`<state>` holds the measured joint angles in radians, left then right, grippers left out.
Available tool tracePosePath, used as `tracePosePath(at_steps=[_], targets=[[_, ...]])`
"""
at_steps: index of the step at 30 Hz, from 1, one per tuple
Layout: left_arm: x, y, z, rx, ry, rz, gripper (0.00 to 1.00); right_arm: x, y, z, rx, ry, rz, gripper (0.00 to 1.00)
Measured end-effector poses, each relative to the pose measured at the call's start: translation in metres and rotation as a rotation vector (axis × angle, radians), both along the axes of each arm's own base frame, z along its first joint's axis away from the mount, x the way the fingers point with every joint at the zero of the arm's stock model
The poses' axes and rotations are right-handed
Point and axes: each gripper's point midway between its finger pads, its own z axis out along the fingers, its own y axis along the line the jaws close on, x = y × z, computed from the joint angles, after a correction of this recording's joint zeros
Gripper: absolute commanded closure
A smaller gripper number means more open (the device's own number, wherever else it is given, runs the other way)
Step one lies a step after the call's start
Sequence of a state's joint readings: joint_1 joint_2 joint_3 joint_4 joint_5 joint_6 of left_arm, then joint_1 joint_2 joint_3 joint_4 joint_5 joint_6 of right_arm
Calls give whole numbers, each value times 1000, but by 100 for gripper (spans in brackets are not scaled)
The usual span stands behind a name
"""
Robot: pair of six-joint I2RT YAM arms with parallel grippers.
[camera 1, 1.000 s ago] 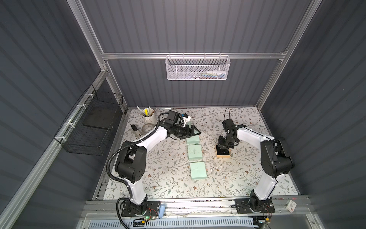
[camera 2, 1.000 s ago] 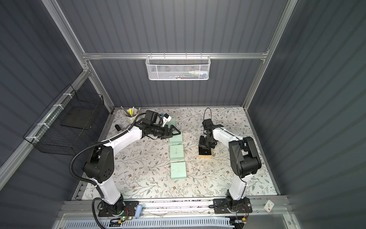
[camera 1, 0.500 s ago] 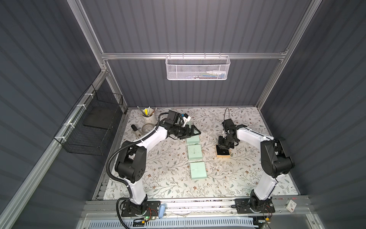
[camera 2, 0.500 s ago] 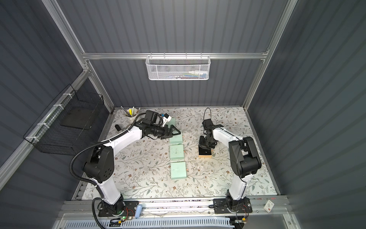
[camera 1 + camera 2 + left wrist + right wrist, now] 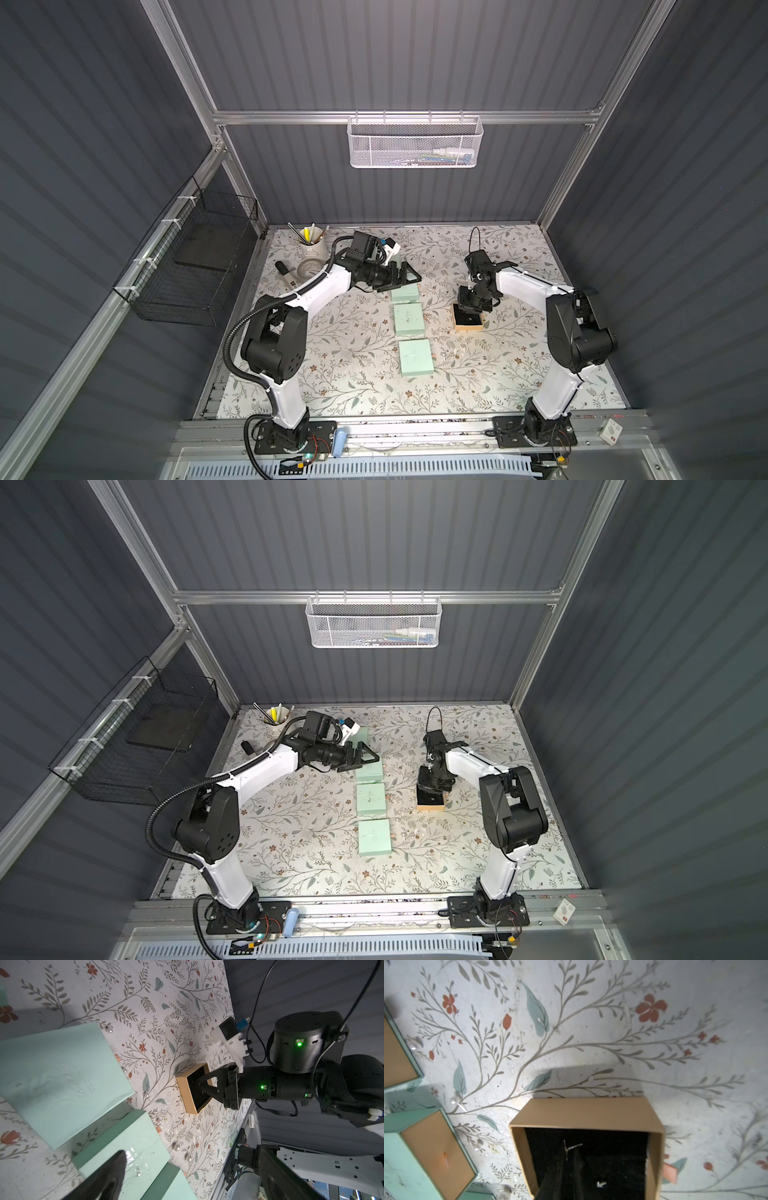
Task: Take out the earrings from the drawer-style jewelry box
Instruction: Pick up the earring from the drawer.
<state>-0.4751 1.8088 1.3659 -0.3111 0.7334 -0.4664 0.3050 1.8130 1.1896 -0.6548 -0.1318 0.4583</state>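
Right wrist view: my right tool, nearly closed, sits at the earrings in the tan drawer, hold uncertain; left tool gapes empty. A shallow pinch could flick a stud away.

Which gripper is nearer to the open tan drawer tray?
Right. The right gripper reaches into the tan tray, tips at its black lining; the left gripper hangs open over a mint box, off to the side.
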Motion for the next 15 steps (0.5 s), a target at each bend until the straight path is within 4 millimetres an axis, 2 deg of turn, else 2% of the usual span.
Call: tracePosePath(at_steps=[15], targets=[[0,0,0,0,0,0,0,-1,1,-4,-4,6,10,98]])
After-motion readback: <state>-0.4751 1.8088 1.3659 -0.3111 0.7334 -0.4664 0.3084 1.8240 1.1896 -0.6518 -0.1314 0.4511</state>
